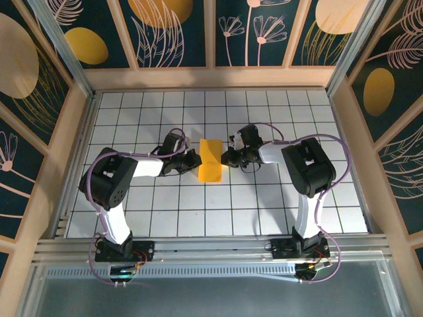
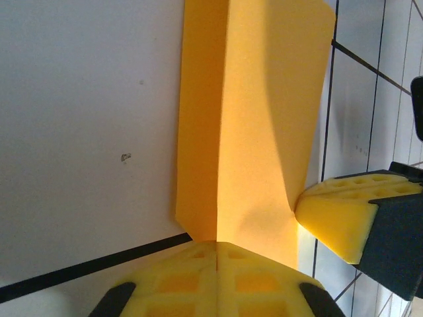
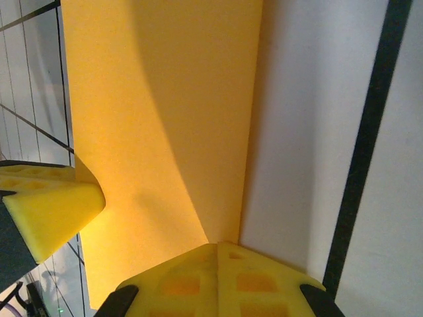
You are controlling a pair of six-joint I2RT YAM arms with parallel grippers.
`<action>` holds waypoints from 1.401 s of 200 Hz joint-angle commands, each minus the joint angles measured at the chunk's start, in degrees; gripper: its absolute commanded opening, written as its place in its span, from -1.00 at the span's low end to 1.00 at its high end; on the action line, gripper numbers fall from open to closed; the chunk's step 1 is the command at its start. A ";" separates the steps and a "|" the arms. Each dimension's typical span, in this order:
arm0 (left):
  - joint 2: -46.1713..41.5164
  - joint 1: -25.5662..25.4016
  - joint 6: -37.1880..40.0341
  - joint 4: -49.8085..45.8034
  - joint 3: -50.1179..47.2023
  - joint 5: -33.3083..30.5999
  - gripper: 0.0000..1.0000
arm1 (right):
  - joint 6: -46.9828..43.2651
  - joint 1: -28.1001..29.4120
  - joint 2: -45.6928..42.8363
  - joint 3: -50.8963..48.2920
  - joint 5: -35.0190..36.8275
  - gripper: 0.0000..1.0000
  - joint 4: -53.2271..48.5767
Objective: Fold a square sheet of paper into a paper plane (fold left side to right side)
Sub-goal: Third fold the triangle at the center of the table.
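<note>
- From the overhead camera I see the square sheet of paper (image 1: 211, 160) lying on the white gridded counter (image 1: 264, 198), near the middle, folded into a narrow upright strip.
- The left end effector (image 1: 195, 160) sits right at the strip's left long edge, and the right end effector (image 1: 227, 158) is at its right long edge. The paper lies directly between the two.
- On my left wrist camera, the left end effector (image 2: 217, 246) is clenched, its yellow pads (image 2: 178, 277) pressed together. The paper's (image 2: 264, 119) crease line runs straight into the seam between them, so I read it as grasping the near edge of the sheet.
- In that same view, the right end effector's yellow tip (image 2: 330, 214) touches the paper's far long edge, partway along it.
- On my right wrist camera, the right end effector (image 3: 218, 247) is also clenched, and the edge of the paper (image 3: 158, 119) meets the seam of its pads. It looks to be pinching the sheet.
- The left end effector (image 3: 66, 205) shows at the left of this view, with the long edge of the paper against its tip.
- One flap of the sheet stands raised off the counter along the crease, and the other lies flat.
</note>
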 commanded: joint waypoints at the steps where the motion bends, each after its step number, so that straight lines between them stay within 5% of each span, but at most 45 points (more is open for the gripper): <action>1: -2.55 -0.27 -1.17 0.22 -0.34 0.45 -1.00 | -3.38 -0.01 -2.91 0.37 6.08 -0.80 -0.55; 29: -3.89 -0.29 -4.09 2.03 -1.38 1.18 -1.00 | -7.14 0.00 -8.65 -1.47 10.96 -0.40 0.05; 83: -4.82 -0.38 -8.44 3.66 -2.38 4.74 -1.00 | -16.16 4.38 -23.61 -12.31 22.45 0.01 3.12; 141: -5.74 -0.37 -9.66 2.89 -2.26 4.84 -1.00 | -25.18 22.76 -29.86 -21.20 41.45 0.47 6.25; 218: -5.73 -0.55 -9.55 1.93 -2.13 4.51 -1.00 | -33.35 30.95 -20.25 -17.57 50.84 0.70 9.99; 250: -5.64 -0.64 -9.55 1.85 -2.04 4.64 -1.00 | -35.35 30.90 -16.59 -14.33 51.57 0.69 12.49; 280: -5.65 -0.73 -9.51 1.68 -2.18 4.33 -1.00 | -36.45 30.85 -14.63 -11.98 50.67 0.48 12.76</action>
